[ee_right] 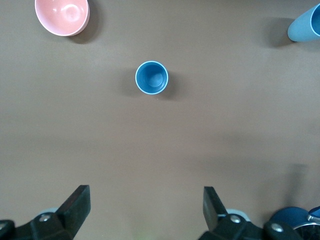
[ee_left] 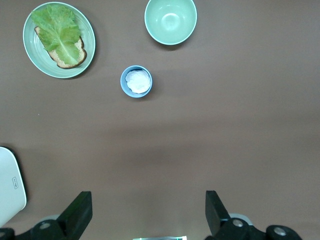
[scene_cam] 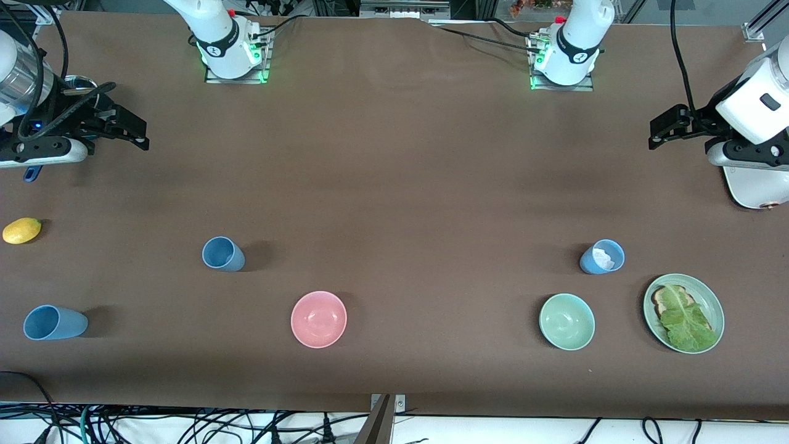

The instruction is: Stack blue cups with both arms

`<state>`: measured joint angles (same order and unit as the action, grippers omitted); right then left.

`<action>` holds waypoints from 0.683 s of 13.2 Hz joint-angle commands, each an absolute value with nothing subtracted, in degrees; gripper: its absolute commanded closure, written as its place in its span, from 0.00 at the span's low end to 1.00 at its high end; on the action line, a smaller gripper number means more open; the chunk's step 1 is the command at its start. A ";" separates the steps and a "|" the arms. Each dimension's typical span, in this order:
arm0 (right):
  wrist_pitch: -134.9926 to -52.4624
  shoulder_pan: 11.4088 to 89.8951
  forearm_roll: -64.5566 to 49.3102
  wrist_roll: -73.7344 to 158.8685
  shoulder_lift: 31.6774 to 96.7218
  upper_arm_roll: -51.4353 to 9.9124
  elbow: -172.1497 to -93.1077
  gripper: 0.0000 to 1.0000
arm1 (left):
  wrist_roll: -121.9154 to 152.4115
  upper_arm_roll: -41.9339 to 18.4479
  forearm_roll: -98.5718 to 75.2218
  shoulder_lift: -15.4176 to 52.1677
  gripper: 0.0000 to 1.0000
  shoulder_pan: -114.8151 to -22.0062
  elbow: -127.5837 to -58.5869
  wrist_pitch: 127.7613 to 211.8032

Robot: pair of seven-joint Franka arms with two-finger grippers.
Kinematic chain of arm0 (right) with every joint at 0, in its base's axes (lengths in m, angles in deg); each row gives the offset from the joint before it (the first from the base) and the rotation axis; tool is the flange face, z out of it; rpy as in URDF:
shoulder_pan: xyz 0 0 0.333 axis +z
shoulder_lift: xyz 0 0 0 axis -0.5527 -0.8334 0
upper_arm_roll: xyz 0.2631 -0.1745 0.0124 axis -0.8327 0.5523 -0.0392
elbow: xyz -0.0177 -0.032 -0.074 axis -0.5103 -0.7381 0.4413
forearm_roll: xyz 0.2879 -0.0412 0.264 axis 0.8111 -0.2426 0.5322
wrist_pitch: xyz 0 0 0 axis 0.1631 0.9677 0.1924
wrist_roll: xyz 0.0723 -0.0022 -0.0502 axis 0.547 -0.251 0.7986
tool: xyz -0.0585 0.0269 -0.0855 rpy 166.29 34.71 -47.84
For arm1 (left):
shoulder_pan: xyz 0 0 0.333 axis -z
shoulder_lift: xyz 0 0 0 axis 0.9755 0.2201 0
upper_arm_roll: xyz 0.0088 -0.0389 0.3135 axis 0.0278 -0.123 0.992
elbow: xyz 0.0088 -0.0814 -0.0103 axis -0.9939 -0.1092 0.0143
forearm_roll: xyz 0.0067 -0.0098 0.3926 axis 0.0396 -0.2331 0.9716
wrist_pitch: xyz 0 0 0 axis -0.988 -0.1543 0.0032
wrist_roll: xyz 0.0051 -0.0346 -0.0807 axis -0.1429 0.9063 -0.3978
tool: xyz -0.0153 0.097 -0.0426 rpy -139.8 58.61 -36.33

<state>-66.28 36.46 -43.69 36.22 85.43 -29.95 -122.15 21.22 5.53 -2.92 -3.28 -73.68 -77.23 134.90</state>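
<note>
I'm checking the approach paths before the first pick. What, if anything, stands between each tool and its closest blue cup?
Nothing visible. Bare table lies between the open right tool and the empty blue cup, and between the open left tool and the cup holding something white.

Open tabletop (scene_cam: 394, 185) btwn arms; mint bowl (scene_cam: 566, 321) near cup w/ paper (scene_cam: 602, 257).

Three light-blue cups upright on table: empty cup (ee_right: 152, 77) and corner cup (ee_right: 305, 26) ahead of right gripper's fingers (ee_right: 75, 205); paper-filled cup (ee_left: 136, 81) ahead of left gripper's fingers (ee_left: 77, 212).
</note>
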 commanded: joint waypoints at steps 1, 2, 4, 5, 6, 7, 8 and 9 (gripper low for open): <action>-66.17 36.54 -43.59 37.10 85.73 -29.73 -122.20 0.00 | 22.14 5.62 -2.33 -3.12 0.00 -73.68 -77.40 137.08; -66.17 36.54 -43.59 37.10 85.73 -29.73 -122.20 0.00 | 22.14 5.62 -2.33 -2.51 0.00 -73.68 -77.31 137.26; -66.17 36.54 -43.59 37.18 85.73 -29.81 -122.20 0.00 | 22.14 5.62 -2.33 -1.89 0.00 -73.68 -77.48 139.18; -66.17 36.54 -43.59 37.10 85.73 -29.73 -122.20 0.00 | 22.14 5.62 -2.33 -1.01 0.00 -73.77 -77.48 140.24; -66.17 36.54 -43.59 37.18 85.64 -29.73 -122.20 0.00 | 22.14 5.62 -2.33 -0.48 0.00 -73.77 -77.66 141.38; -66.17 36.54 -43.59 37.10 85.64 -29.81 -122.20 0.00 | 22.14 5.62 -2.33 0.39 0.00 -73.86 -78.01 142.87; -66.17 36.54 -43.59 37.10 85.64 -29.73 -122.20 0.00 | 22.05 5.62 -2.33 1.27 0.00 -73.86 -78.19 143.84; -66.26 36.54 -43.59 37.10 85.64 -29.73 -122.20 0.00 | 22.05 5.62 -2.33 2.06 0.00 -73.86 -78.36 144.89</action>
<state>-66.28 36.46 -43.69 36.22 85.38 -29.95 -122.19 21.22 5.54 -2.92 0.95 -73.78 -77.74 142.72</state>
